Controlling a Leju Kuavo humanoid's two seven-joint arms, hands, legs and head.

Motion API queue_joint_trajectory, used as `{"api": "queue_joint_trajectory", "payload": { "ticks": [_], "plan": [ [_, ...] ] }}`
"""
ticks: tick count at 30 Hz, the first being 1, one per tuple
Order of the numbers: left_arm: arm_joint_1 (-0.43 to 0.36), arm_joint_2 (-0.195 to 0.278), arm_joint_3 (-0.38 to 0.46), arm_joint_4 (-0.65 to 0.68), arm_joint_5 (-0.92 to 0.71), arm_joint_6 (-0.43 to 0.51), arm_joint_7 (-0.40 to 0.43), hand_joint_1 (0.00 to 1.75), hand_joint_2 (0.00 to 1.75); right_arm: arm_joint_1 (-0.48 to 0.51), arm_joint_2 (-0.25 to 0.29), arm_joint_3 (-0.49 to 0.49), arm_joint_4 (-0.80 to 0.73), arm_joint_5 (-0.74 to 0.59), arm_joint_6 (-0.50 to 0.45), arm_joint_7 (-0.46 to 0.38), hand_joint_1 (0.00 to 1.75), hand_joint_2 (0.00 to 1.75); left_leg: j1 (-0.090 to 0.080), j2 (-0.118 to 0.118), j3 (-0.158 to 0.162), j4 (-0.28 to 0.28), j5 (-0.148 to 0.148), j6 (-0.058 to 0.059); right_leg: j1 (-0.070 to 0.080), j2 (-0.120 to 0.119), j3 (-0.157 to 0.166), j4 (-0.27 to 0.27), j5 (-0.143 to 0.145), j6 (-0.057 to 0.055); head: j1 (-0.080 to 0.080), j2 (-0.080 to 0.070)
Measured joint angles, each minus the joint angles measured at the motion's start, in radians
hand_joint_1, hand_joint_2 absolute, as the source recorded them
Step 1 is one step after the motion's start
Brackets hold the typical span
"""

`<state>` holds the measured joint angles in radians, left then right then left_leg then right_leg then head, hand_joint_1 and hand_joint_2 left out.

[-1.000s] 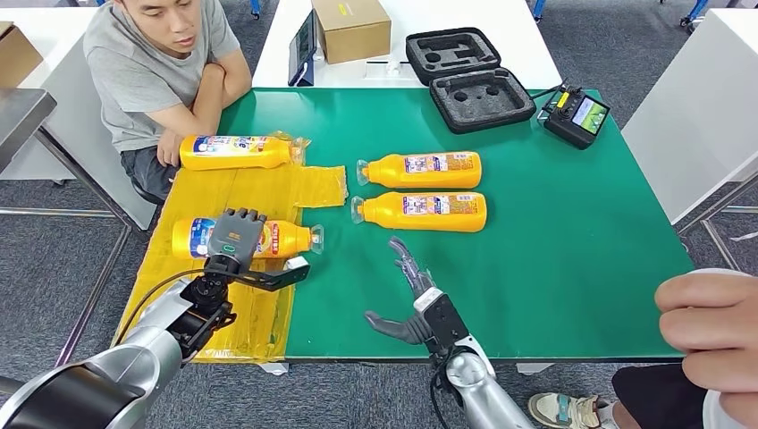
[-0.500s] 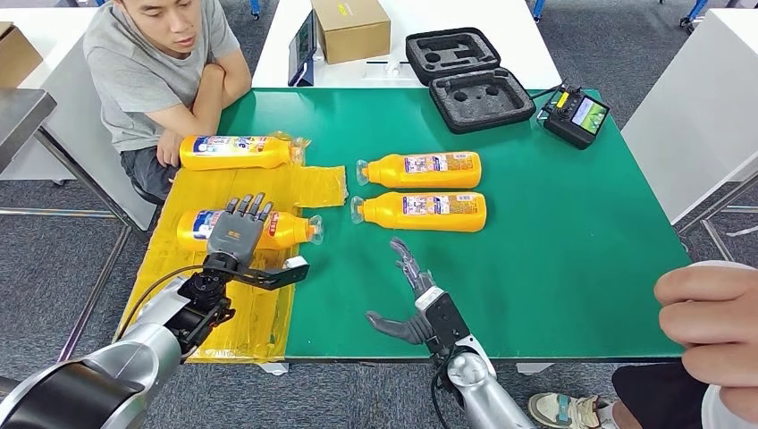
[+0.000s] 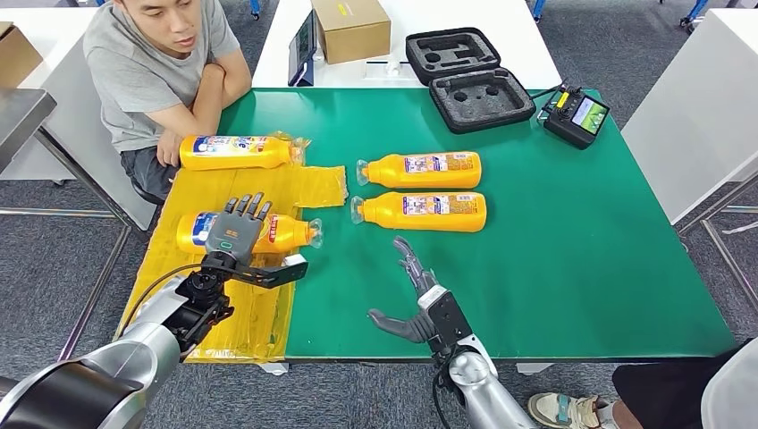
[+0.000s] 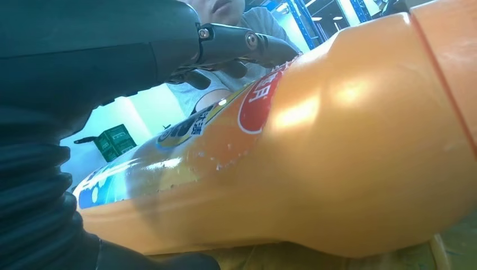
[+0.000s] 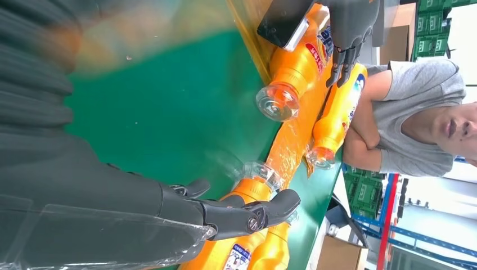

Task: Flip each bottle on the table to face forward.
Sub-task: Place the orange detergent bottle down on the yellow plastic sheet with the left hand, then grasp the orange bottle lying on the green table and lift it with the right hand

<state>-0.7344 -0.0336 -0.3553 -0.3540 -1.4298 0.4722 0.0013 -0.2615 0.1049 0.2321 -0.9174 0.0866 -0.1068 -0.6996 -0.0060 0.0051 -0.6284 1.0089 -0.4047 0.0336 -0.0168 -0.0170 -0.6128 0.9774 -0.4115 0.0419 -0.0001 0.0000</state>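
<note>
Since one second ago, our left hand [image 3: 234,234] is lifting its fingers [image 3: 246,207] from curled over the near bottle [image 3: 284,233] to spread above it; the bottle is rolling slightly, its cap shifting a little, and a person's hand at the lower right is now gone from the head view.

Fingers: on the left hand they are now lying extended across the near bottle's body, touching it but not closing round it, thumb [image 3: 284,271] sticking out towards the surface [image 3: 554,250]. In the left wrist view the fingers [image 4: 242,42] are resting over the orange shoulder. We are keeping the right hand [image 3: 418,304] empty, fingers apart, hovering over the green near the front edge.

Bottles: the near bottle is lying on its side on the yellow sheet [image 3: 268,313]; a second bottle [image 3: 234,151] is lying at the sheet's far end beside a seated person [image 3: 156,80]; two more bottles [image 3: 420,169] [image 3: 420,211] are lying side by side on the green.

Step, as we judge: finishing the roll of the near bottle. Next we are likely needing to lift the left hand clear and check the label.
</note>
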Motion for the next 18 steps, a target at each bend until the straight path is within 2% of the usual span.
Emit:
{"api": "queue_joint_trajectory", "payload": {
  "ticks": [5,8,13,15,18],
  "plan": [
    [0.000,0.000,0.008,0.000,0.001,0.001,-0.007,0.00,1.75,0.000,0.000,-0.004,0.000,0.000,0.000,0.000,0.00,1.75,0.000,0.000,0.000,0.000,0.000,0.000,0.000,0.000,0.000,0.000,0.000,0.000,0.000,0.000],
    [0.001,-0.001,0.013,0.000,0.021,0.017,-0.043,0.00,1.75,0.001,0.000,-0.008,0.000,0.000,-0.001,0.000,0.00,1.75,0.000,0.000,0.000,0.000,0.000,0.000,0.000,0.000,0.000,0.000,0.000,0.000,0.000,0.000],
    [0.041,-0.012,0.042,-0.033,0.131,0.110,-0.230,0.00,1.75,0.014,-0.002,-0.022,0.000,0.001,-0.014,0.000,0.00,1.75,0.000,0.000,0.000,0.000,0.000,0.000,0.000,0.000,0.000,0.000,0.000,0.000,0.000,0.000],
    [0.081,-0.018,0.054,-0.072,0.187,0.090,-0.316,0.00,1.75,0.027,-0.004,-0.031,-0.004,0.001,-0.018,0.000,0.00,1.75,0.000,0.000,0.000,0.000,0.000,0.000,0.000,0.000,0.000,0.000,0.000,0.000,0.000,0.000],
    [0.157,-0.015,0.060,-0.173,0.276,0.000,-0.420,0.00,1.75,0.048,-0.011,-0.047,-0.015,0.002,-0.020,0.000,0.00,1.75,-0.001,0.000,0.000,0.000,-0.001,0.000,0.000,0.000,0.000,0.000,0.000,0.000,0.000,0.000]
  ]
}}
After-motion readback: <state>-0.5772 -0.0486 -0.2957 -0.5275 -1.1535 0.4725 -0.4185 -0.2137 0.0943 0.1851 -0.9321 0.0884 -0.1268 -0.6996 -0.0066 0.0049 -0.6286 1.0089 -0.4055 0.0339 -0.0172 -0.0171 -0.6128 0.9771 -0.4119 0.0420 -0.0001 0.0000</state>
